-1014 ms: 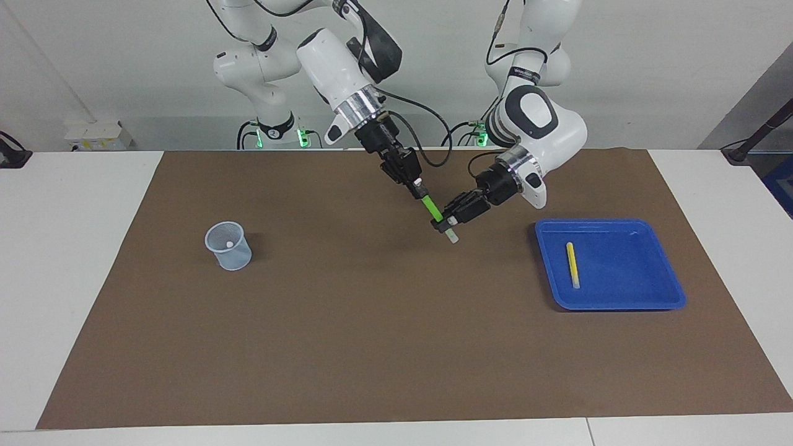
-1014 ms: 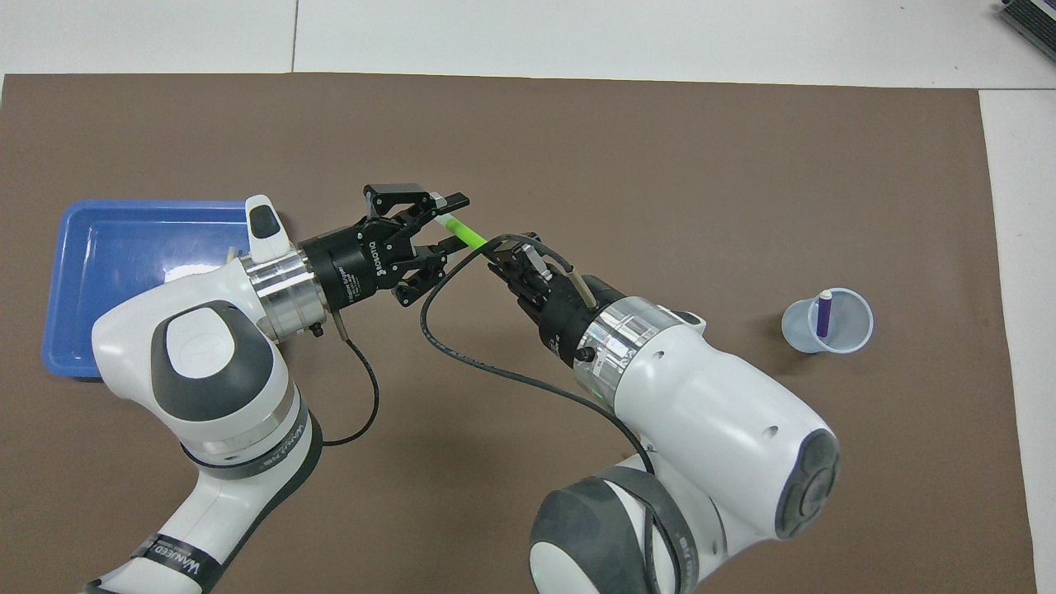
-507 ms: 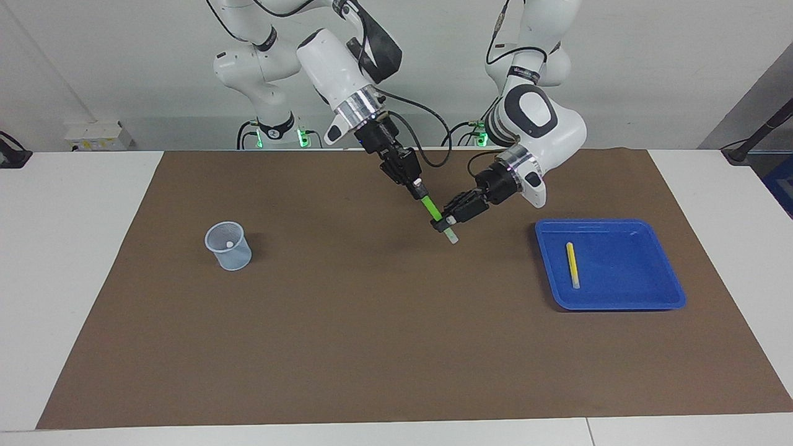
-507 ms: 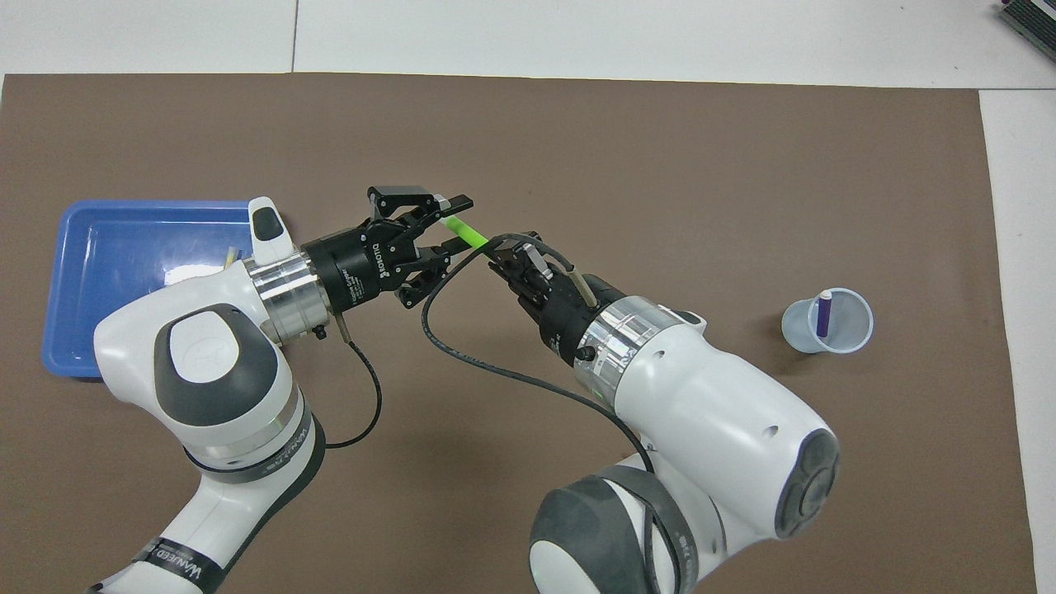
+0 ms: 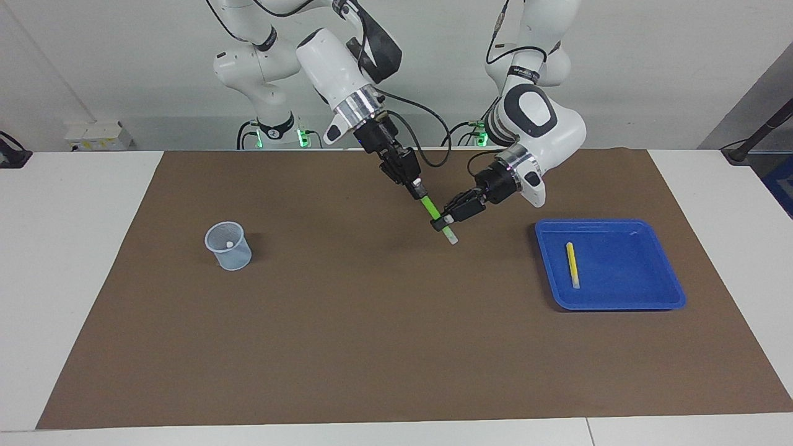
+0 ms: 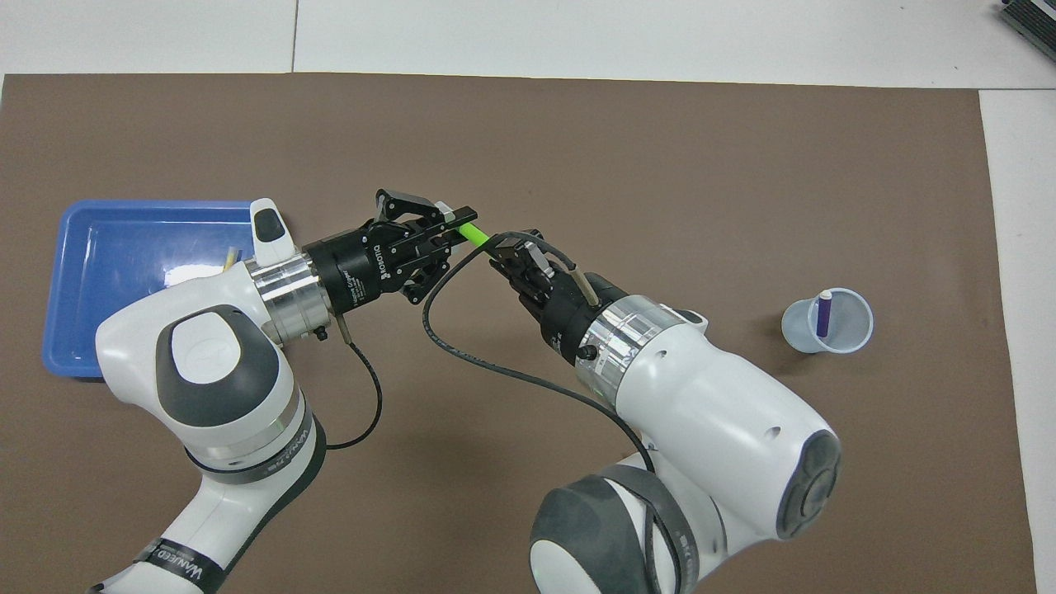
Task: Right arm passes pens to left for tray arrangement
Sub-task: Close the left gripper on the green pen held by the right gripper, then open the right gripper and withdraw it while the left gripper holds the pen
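Note:
Both grippers hold the green pen (image 5: 431, 209) slantwise in the air over the middle of the mat. My right gripper (image 5: 416, 188) is shut on its upper end, and my left gripper (image 5: 445, 221) is shut on its lower part, just above the whitish tip. From overhead, a short stretch of the green pen (image 6: 475, 235) shows between the left gripper (image 6: 455, 221) and the right gripper (image 6: 500, 252). The yellow pen (image 5: 573, 264) lies in the blue tray (image 5: 626, 272) toward the left arm's end. The purple pen (image 6: 823, 313) stands in the translucent cup (image 6: 827, 322).
The cup (image 5: 228, 246) stands on the brown mat (image 5: 372, 347) toward the right arm's end. In the overhead view the left arm covers part of the tray (image 6: 115, 264). White tabletop borders the mat on all sides but the robot's.
The left gripper's fingers have closed onto the green pen's lower part. The right gripper has kept its hold, and the pen has barely moved.

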